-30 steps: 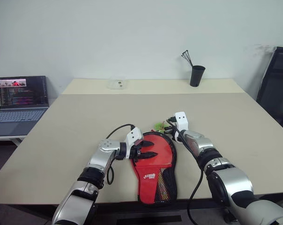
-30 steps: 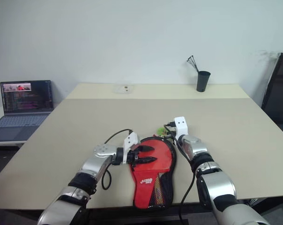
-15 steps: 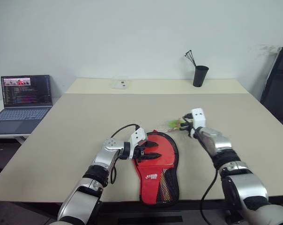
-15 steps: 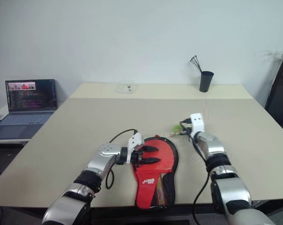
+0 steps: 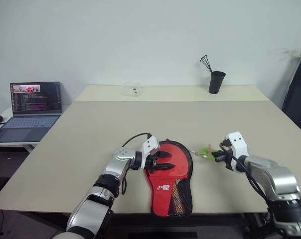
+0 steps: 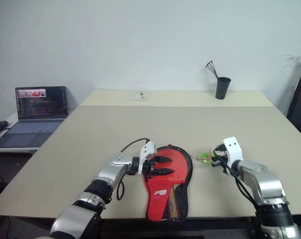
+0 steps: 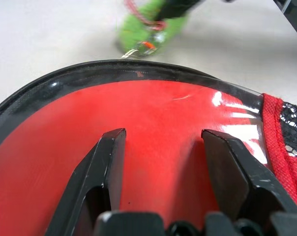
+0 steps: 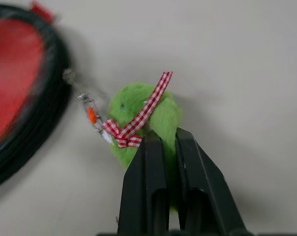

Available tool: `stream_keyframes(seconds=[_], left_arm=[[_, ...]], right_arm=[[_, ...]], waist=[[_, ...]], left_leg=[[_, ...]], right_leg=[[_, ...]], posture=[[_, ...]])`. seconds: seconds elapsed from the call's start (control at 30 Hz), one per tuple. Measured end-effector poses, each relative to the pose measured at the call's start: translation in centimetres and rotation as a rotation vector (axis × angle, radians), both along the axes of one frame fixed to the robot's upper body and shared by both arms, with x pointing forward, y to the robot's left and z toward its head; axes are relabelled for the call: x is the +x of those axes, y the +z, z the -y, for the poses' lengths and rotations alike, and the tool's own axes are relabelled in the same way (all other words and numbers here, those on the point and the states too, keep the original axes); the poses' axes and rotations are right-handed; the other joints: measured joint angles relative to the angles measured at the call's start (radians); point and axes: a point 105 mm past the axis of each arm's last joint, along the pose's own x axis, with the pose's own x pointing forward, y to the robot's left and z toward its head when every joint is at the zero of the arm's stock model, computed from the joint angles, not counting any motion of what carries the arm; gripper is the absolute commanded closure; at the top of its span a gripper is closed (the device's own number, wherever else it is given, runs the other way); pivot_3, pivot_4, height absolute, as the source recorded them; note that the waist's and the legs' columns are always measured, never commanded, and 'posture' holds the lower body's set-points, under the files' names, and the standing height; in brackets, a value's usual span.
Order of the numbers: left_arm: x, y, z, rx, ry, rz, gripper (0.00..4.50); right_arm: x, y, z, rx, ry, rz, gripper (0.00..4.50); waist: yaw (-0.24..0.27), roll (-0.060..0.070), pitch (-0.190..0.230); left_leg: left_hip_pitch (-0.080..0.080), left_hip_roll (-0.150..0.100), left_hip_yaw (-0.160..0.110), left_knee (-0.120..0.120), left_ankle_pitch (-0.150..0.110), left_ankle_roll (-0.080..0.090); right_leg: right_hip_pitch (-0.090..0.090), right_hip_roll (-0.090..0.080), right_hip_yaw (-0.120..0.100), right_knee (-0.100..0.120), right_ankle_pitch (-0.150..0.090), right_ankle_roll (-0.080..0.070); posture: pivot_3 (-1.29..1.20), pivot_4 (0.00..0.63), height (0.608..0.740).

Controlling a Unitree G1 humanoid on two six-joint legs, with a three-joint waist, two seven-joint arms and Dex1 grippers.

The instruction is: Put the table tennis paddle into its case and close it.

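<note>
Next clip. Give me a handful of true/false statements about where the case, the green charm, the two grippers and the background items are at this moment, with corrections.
1. The right gripper is shut on the green charm. True.
2. The left gripper is over the red face of the case, jaws apart. True.
3. The charm lies on top of the case's mesh pocket. False: it is off to the case's right side, above the bare table, joined to the case's rim by a thin cord.
4. The black cup stands beside the case at the near edge. False: it is at the far edge of the table.
5. A laptop sits open to the robot's left. True.
</note>
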Motion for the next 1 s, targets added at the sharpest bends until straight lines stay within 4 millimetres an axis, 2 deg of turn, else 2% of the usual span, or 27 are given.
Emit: stream_keyframes(seconds=[0.1,0.2,0.37,0.57,0.77,1.0], left_arm=[[0.1,0.0,0.3,0.001,-0.006,-0.006,1.83],[0.1,0.0,0.5,-0.001,-0.013,-0.005,1.83],[0.1,0.0,1.0,0.001,-0.03,-0.002,1.83],[-0.2,0.0,1.8,0.0,-0.061,-0.003,1.83],[-0.2,0.0,2.0,0.001,-0.069,0.003,1.83],[-0.2,-0.2,2.0,0.011,-0.064,0.002,1.83]], right_arm=[[-3.3,-0.6,-1.4,0.01,0.096,-0.08,4.46],[-5.5,-0.6,-2.0,0.008,0.163,-0.126,4.46],[-8.5,-1.4,-1.2,-0.006,0.188,-0.209,4.46],[-11.4,-1.1,-0.8,-0.021,0.282,-0.254,4.46],[-13.6,-1.6,-2.1,0.019,0.369,-0.299,4.46],[-13.1,-2.4,-3.6,0.049,0.391,-0.291,4.46]], waist=[[0.0,-0.001,0.0],[0.001,-0.002,-0.001],[0.005,-0.002,-0.001],[0.01,-0.003,-0.001],[0.009,-0.003,-0.001],[0.005,-0.006,-0.001]], left_leg=[[0.0,-0.001,0.001,0.001,0.0,0.0],[0.001,-0.001,0.001,0.001,0.0,0.0],[0.0,-0.001,0.0,0.001,0.0,0.0],[-0.001,-0.009,-0.005,0.001,0.0,0.0],[-0.001,-0.012,-0.005,0.001,-0.001,0.001],[0.003,-0.012,-0.006,0.001,-0.001,0.001]], right_leg=[[0.0,0.0,0.0,0.0,0.0,0.0],[0.0,0.0,-0.002,0.0,0.0,0.0],[0.001,0.0,-0.002,-0.001,0.0,0.0],[0.002,-0.005,-0.003,-0.002,-0.003,0.005],[0.004,-0.008,-0.004,-0.003,-0.004,0.008],[0.007,-0.008,-0.006,-0.003,-0.004,0.008]], posture=[[0.0,0.15,0.74],[0.0,0.15,0.74],[0.0,0.15,0.74],[0.0,0.15,0.74],[0.0,0.15,0.74],[0.0,0.15,0.74]])
